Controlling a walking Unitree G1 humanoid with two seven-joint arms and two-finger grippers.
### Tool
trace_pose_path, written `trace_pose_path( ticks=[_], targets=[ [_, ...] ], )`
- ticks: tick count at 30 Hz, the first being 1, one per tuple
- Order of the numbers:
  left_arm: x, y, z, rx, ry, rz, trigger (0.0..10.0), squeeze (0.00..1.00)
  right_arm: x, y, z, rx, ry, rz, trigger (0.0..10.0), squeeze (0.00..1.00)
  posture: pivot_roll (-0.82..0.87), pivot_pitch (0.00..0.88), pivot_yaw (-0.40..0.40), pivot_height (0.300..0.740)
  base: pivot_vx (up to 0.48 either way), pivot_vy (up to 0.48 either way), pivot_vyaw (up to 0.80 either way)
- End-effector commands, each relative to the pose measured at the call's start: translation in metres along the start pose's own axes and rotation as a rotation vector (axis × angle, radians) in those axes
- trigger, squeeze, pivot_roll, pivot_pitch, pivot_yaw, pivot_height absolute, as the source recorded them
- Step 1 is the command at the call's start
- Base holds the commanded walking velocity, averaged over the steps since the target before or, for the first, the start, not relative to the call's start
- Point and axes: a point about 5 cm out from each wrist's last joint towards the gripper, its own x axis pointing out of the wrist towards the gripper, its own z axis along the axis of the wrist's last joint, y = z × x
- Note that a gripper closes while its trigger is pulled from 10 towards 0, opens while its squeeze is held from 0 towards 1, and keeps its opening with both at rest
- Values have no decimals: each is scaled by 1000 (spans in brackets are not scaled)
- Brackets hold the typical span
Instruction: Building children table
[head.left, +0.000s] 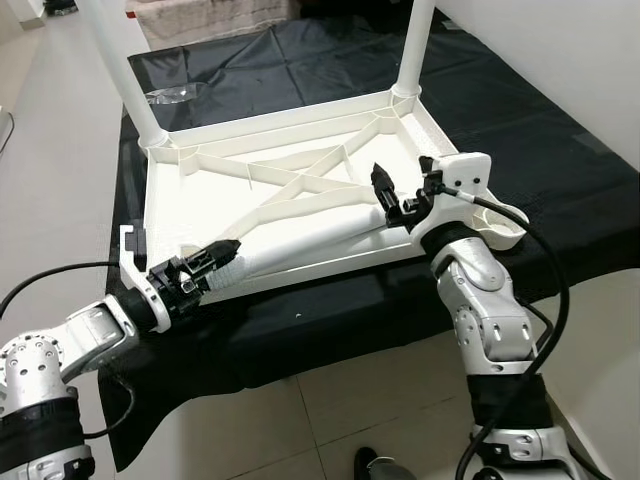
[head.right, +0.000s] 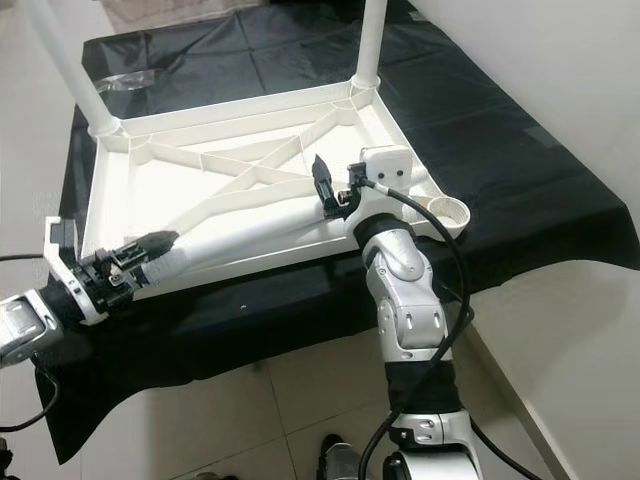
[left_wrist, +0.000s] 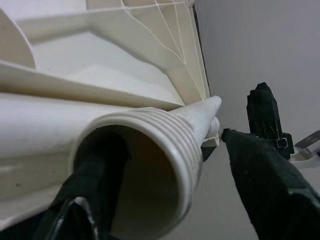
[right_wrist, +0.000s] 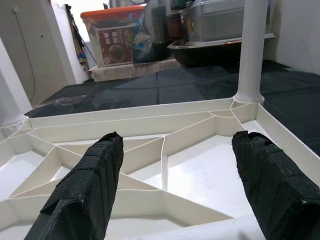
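Note:
The white plastic table top (head.left: 152, 200) lies upside down on a black cloth, ribs facing up. Two white legs stand in its far corners, one at the left (head.left: 125, 70) and one at the right (head.left: 415, 45). A loose white leg (head.left: 310, 235) lies across the near side. My left gripper (head.left: 215, 255) is at its threaded end (left_wrist: 165, 150), open, with one finger (left_wrist: 95, 185) inside the tube and the other (left_wrist: 260, 185) outside, a gap showing. My right gripper (head.left: 385, 195) hovers open just above the leg's other end, fingers wide (right_wrist: 179, 137).
The near right corner socket (head.left: 500, 225) holds no leg. Black cloth (head.left: 520, 130) covers the work table, with a clear plastic bag (head.left: 170, 95) at the far left. A white wall runs along the right. Storage boxes (right_wrist: 117, 37) stand behind. Tiled floor lies below the near edge.

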Motion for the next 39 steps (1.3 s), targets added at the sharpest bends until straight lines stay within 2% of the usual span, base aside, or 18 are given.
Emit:
trace_pose_path(
  ticks=[1, 9, 16, 21, 25, 27, 28, 29, 30, 31, 33, 34, 36, 38, 39],
  targets=[
    [-2, 8, -7, -16, 16, 24, 0, 0, 1, 2, 6, 2, -12, 13, 10000, 0, -90, 273, 46, 740, 0, 0, 0],
    [0, 13, -13, -45, -10, 5, 0, 0, 3, -2, 17, -10, -31, 15, 10000, 0, -120, 284, 34, 740, 0, 0, 0],
    [-1, 10, -14, -48, -23, -18, 0, 0, 5, -1, 20, -8, -39, 18, 10000, 0, -120, 284, 34, 740, 0, 0, 0],
    [-5, -6, -12, -7, -96, -116, 0, 0, 10, 3, 13, 154, -14, -1, 10000, 0, -92, 248, 34, 740, 0, 0, 0],
    [-5, -10, -10, 19, -117, -126, 0, 0, 11, 3, 11, 175, -3, -7, 10000, 0, -87, 237, 37, 740, 0, 0, 0],
    [-6, -14, -3, 37, -179, -143, 0, 0, 14, 6, 4, 276, 23, -14, 10000, 0, -70, 195, 42, 740, 0, 0, 0],
    [-6, -14, -3, 37, -179, -143, 0, 0, 14, 6, 4, 276, 23, -14, 10000, 0, -70, 195, 42, 740, 0, 0, 0],
    [-6, -16, 1, 45, -211, -146, 0, 0, 15, 7, 2, 319, 34, -14, 10000, 0, -70, 195, 42, 740, 0, 0, 0],
    [-7, -20, 2, 57, -226, -167, 0, 0, 16, 8, -2, 399, 55, -8, 10000, 0, -64, 181, 40, 740, 0, 0, 0],
    [-7, -20, 2, 57, -226, -167, 0, 0, 16, 8, -2, 399, 55, -8, 10000, 0, -64, 181, 40, 740, 0, 0, 0],
    [-9, -27, 4, 81, -254, -209, 0, 0, 17, 14, -9, 590, 99, 19, 10000, 0, -60, 169, 41, 740, 0, 0, 0],
    [-9, -27, 4, 81, -254, -209, 0, 0, 17, 14, -9, 590, 99, 19, 10000, 0, -60, 169, 41, 740, 0, 0, 0],
    [-11, -30, 5, 91, -272, -223, 0, 0, 17, 18, -14, 713, 129, 42, 10000, 0, -57, 154, 39, 740, 0, 0, 0],
    [-15, -34, 4, 102, -285, -238, 0, 0, 16, 21, -19, 776, 155, 60, 10000, 0, -53, 149, 35, 740, 0, 0, 0],
    [-16, -36, 3, 107, -286, -245, 0, 0, 15, 23, -21, 834, 158, 75, 10000, 1000, -53, 145, 34, 740, 0, 0, 0]
  ],
)
